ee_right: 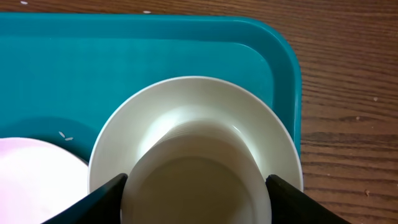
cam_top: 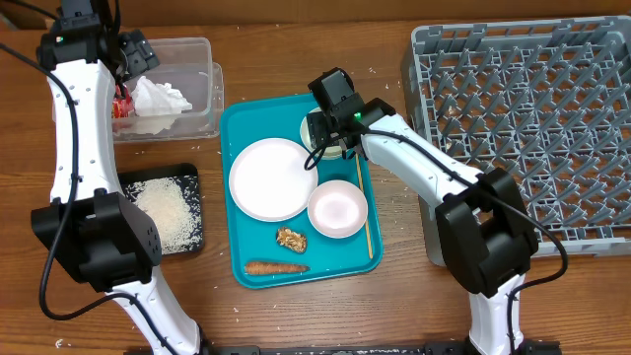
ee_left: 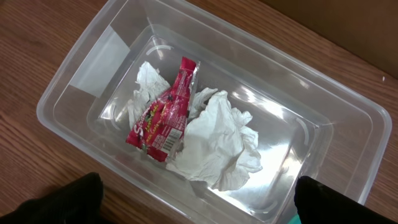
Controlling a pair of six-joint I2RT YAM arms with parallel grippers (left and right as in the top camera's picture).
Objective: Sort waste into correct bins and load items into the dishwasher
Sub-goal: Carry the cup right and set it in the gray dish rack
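The right gripper (cam_top: 331, 128) is reaching down over the far right corner of the teal tray (cam_top: 246, 123). Its two fingers (ee_right: 104, 202) are standing on either side of the small white cup (ee_right: 196, 155), which is sitting in that corner. The wrist view is not showing whether they are pressing on the cup or only flanking it, so I cannot tell if it is gripped. On the teal tray, the flat plate (cam_top: 269, 178) is lying left of centre. The shallow bowl (cam_top: 337, 209) is sitting right beside it, and the brown food lump (cam_top: 292, 239) and the carrot (cam_top: 276, 267) are lying by the near edge. Left of the teal tray, on the far side, the left gripper (cam_top: 136, 54) is hovering over the clear tub (cam_top: 202, 59), jaws spread wide and holding nothing. The crumpled napkin (ee_left: 217, 146) and red wrapper (ee_left: 163, 118) are lying inside that tub. Left of the teal tray on the near side, the black tray (cam_top: 189, 177) is holding the rice (cam_top: 163, 207). The grey dish rack (cam_top: 532, 118) is standing to the teal tray's right.
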